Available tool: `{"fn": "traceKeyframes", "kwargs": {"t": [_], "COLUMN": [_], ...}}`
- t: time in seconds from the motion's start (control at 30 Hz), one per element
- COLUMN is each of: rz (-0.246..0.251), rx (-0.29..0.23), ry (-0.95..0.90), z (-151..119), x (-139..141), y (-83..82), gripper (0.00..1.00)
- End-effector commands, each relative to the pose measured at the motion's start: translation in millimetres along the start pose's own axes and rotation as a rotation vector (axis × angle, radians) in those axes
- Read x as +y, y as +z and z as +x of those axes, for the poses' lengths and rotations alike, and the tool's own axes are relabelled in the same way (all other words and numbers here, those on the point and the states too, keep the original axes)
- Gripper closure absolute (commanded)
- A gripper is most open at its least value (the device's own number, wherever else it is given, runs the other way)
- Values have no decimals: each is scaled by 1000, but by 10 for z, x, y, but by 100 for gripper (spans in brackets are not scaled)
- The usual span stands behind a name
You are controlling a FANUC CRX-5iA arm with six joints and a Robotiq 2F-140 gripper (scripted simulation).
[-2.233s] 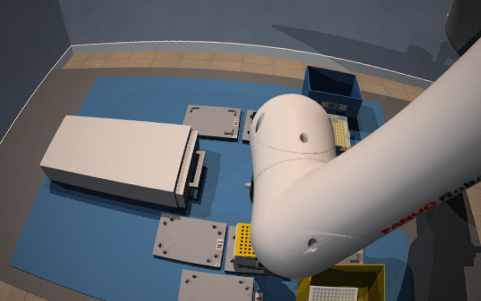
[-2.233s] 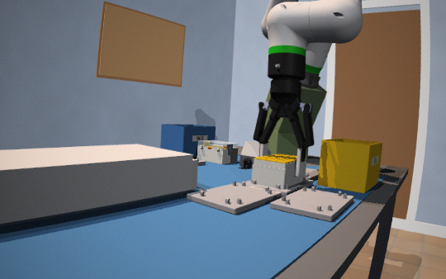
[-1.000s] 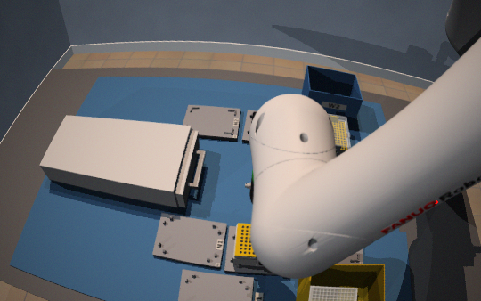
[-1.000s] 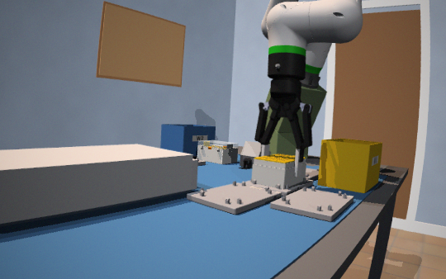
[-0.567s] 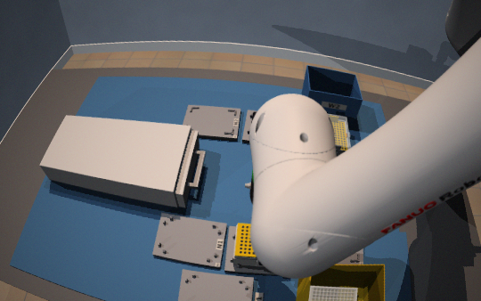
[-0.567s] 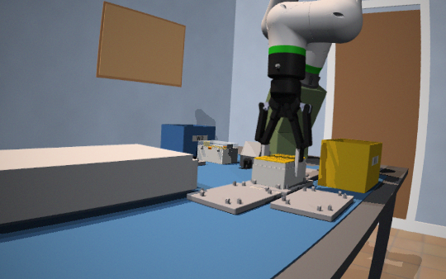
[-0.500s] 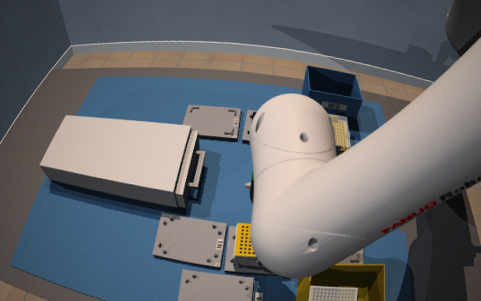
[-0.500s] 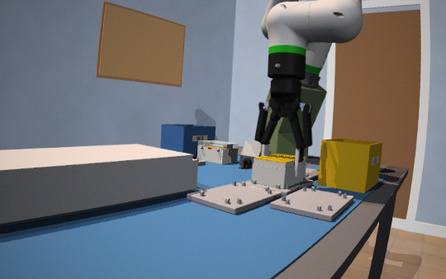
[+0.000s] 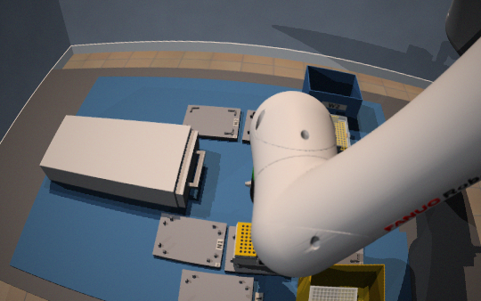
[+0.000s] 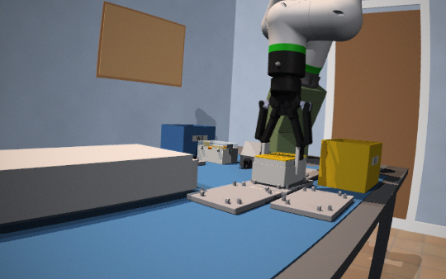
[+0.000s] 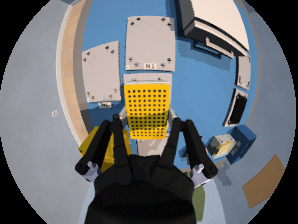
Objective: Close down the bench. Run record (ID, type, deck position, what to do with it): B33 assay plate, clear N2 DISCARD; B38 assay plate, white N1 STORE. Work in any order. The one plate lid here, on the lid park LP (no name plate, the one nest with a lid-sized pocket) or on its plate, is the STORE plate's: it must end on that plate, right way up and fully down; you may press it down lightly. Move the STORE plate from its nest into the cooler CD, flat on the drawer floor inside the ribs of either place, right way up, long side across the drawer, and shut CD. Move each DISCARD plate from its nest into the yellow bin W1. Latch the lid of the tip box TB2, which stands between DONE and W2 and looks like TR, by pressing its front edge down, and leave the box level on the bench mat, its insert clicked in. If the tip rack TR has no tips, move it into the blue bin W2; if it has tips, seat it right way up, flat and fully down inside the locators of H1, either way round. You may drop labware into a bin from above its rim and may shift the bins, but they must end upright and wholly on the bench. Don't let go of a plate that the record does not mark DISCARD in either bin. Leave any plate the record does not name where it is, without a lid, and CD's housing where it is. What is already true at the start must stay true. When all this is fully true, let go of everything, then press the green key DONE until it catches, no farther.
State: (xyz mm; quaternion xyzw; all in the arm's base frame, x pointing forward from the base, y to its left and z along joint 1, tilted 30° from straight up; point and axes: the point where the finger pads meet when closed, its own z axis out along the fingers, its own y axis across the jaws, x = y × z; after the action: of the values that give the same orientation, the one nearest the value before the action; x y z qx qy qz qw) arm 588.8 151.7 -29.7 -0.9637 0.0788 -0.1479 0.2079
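While your white arm (image 9: 379,178) fills much of the top view, the worktop (image 10: 351,231) beneath it carries a blue mat (image 9: 111,231). Largest on the mat is the grey cooler (image 9: 116,156), its drawer closed, handle facing the nests. Next come two bins: the blue bin W2 (image 9: 331,89) at the far edge, and the yellow bin W1 (image 10: 348,169) at the near corner with a clear plate (image 9: 333,294) lying inside. Flat grey nests sit between, including N1 (image 9: 189,240). The tip rack (image 10: 277,169), grey with a yellow tip-filled top, stands just beside N1. Your fingers (image 10: 298,163) are about half open, clamped on the rack's two sides. A second tip box (image 10: 217,152) stands near W2.
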Motion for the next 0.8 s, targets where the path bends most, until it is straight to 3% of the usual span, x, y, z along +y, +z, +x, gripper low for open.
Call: {"fn": "traceKeyframes", "kwargs": {"t": [0.0,0.43,0.77], "rz": [0,0,0], "rx": [0,0,0], "ry": [0,0,0], "z": [2,2,2], "x": [1,1,0], "y": [-12,-49,-182], "gripper": [100,100,100]}}
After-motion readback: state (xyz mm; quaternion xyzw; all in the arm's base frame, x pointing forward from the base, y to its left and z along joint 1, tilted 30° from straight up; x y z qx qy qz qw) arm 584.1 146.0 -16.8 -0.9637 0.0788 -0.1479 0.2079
